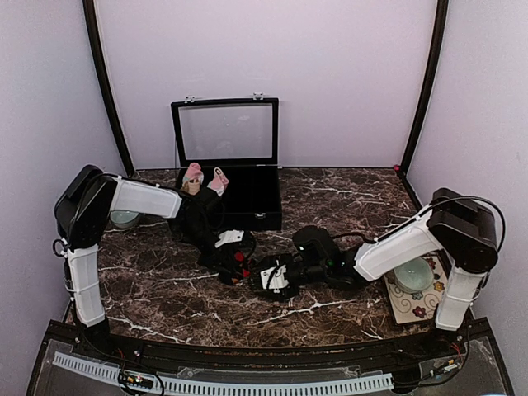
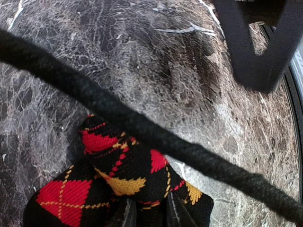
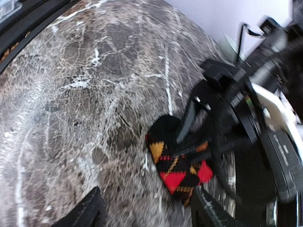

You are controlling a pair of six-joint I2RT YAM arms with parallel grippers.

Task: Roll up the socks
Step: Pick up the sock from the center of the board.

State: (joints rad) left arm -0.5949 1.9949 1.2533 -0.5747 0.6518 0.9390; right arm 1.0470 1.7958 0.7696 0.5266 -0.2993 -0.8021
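Note:
The black argyle sock (image 2: 118, 175) with red, orange and yellow diamonds lies bunched on the marble table, mid-table (image 1: 240, 262). My left gripper (image 2: 149, 215) is shut on its fabric, both fingers pinching a fold. In the right wrist view the sock (image 3: 182, 168) hangs from the left gripper's fingers (image 3: 187, 120), touching the table. My right gripper (image 3: 147, 215) is open wide and empty, just right of the sock (image 1: 262, 276). A pink spotted sock (image 1: 219, 177) sits at the black case's front left corner, close behind my left gripper.
A black case (image 1: 247, 194) with its glass lid up stands at the back centre. Another pink sock lies inside it. A bowl (image 1: 124, 219) sits behind my left arm. Another bowl (image 1: 412, 276) rests on a floral mat at right. A black cable (image 2: 142, 127) crosses the left wrist view.

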